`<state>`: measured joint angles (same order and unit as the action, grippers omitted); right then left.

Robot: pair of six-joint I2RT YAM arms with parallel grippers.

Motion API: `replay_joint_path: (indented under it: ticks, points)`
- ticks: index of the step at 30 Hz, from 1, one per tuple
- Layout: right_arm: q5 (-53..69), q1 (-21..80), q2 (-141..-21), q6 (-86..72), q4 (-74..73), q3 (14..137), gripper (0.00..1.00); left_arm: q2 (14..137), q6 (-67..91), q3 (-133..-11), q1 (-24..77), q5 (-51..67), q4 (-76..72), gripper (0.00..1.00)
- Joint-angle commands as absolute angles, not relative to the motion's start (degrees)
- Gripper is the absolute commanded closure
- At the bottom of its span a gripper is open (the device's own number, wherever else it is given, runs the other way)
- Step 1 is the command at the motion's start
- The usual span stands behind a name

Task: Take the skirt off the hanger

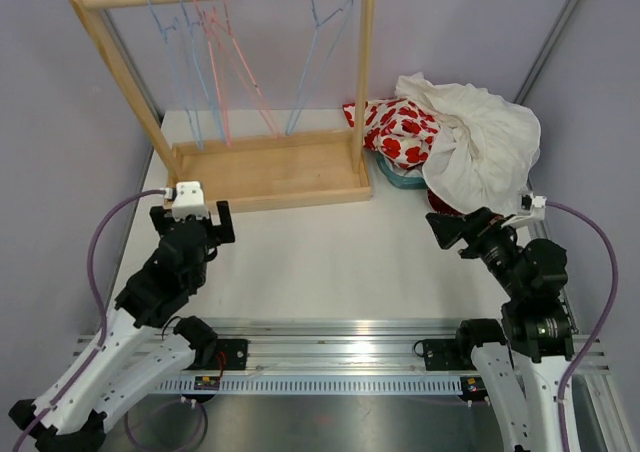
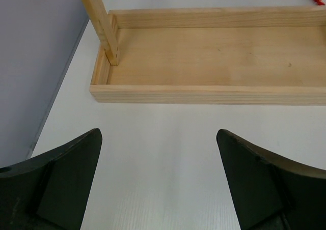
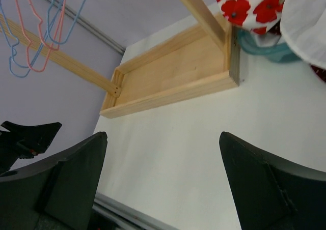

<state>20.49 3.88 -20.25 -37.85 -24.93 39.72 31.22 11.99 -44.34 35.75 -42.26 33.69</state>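
Nearest to me both arms hang well above the white tabletop (image 1: 320, 262), the left claw (image 2: 159, 136) and the right claw (image 3: 164, 137) each spread wide, with only tabletop showing between their dark wedge-shaped fingers (image 2: 61, 179). The left wrist view gives just the smooth pale-wood tray and one post of the rack (image 2: 214, 57), while the right wrist view also catches thin blue and pink wire hangers (image 3: 35, 31) and a corner of poppy-printed fabric (image 3: 244, 6). Only from above I see the whole soft heap right of the rack, apart from the hangers: that fabric beside a crumpled white cloth (image 1: 490, 142), over a teal basket (image 1: 400, 179); which piece is the skirt I cannot tell.
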Motion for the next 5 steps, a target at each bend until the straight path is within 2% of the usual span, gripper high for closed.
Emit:
replay_joint_path:
  ticks: [1, 5]
  points:
    - [15.64, 4.13, -20.13, -25.5, -31.55, 46.47, 0.01, 34.44, 3.88, -41.92, 35.25, -45.01, 16.3, 0.01]
    - [16.88, 4.66, -20.57, -24.35, -31.46, 49.48, 0.0, 41.46, 1.41, -43.33, 28.32, -38.25, 11.26, 0.01]
